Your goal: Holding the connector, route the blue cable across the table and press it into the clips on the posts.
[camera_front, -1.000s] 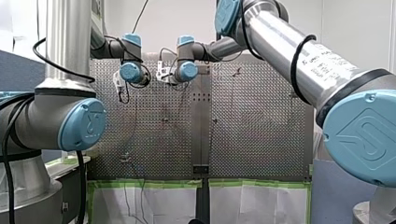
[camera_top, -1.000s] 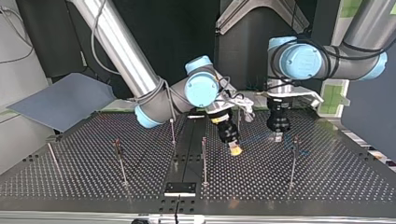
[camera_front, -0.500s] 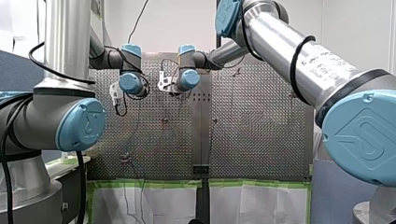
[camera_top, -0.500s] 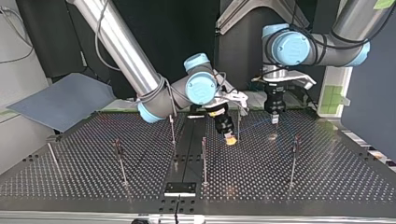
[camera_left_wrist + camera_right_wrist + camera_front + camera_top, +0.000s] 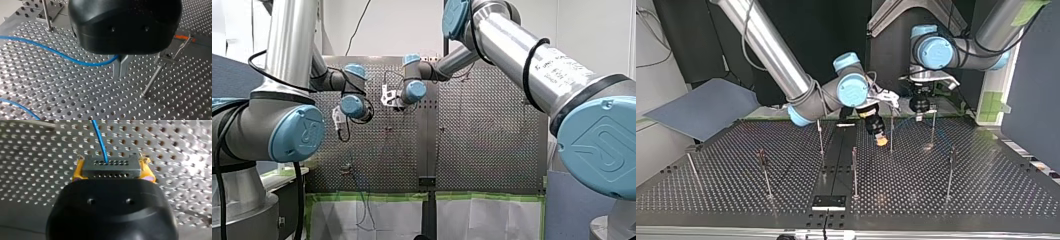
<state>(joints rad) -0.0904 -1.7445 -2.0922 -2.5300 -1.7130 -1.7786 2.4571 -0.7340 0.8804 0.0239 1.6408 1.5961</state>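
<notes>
right gripper: yellow pads clamped on both sides of grey connector. blue cable comes out of connector's front, runs off ahead over perforated table. left gripper: metal fingers pinched narrow on same cable, which curves off sideways above table. thin post just beside it. top view: both grippers near table's far edge, apart.

The front view looks from behind the arms at the upright perforated table; the top view faces back across it, from above. Wrist views sit close over it, along my left gripper and my right gripper.
</notes>
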